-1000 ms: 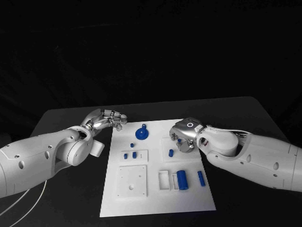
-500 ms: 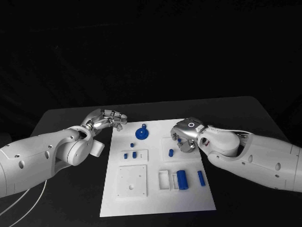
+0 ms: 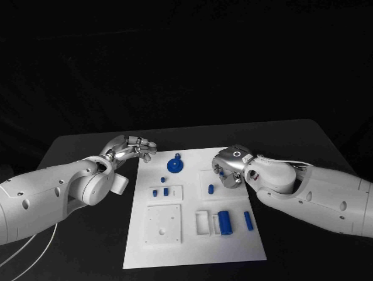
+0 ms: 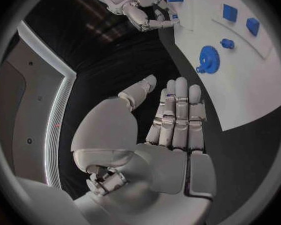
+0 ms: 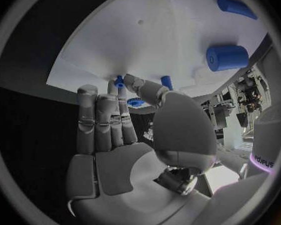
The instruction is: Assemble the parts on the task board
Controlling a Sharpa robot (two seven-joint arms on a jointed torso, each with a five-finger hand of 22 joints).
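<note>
The left hand (image 3: 133, 147) is seen at the ten o'clock corner of the white board (image 3: 237, 246), just off its edge over the black table (image 3: 85, 143); in the left wrist view its fingers (image 4: 178, 110) lie straight and side by side with the thumb set apart, and nothing is held. On the board, a blue gear (image 3: 175, 165) lies near twelve o'clock, with a small blue peg (image 3: 163, 178) just below it. Two short blue pegs (image 3: 161, 191) stand in a raised white holder at about nine o'clock, and a plain white block (image 3: 163, 223) lies at seven o'clock. A slim blue pin (image 3: 211, 188) stands near the centre, while a thick blue cylinder (image 3: 224, 222) and a thinner blue rod (image 3: 248, 220) lie towards four o'clock. The right hand (image 3: 230, 168) is held over the board at about two o'clock, its fingers loosely together and empty; whether the board is touched cannot be told. The parts are judged to be light, rigid plastic, smooth and liable to roll or slip. The cylinder would best be pinched across its middle, and the gear taken by its toothed rim or raised hub.
</note>
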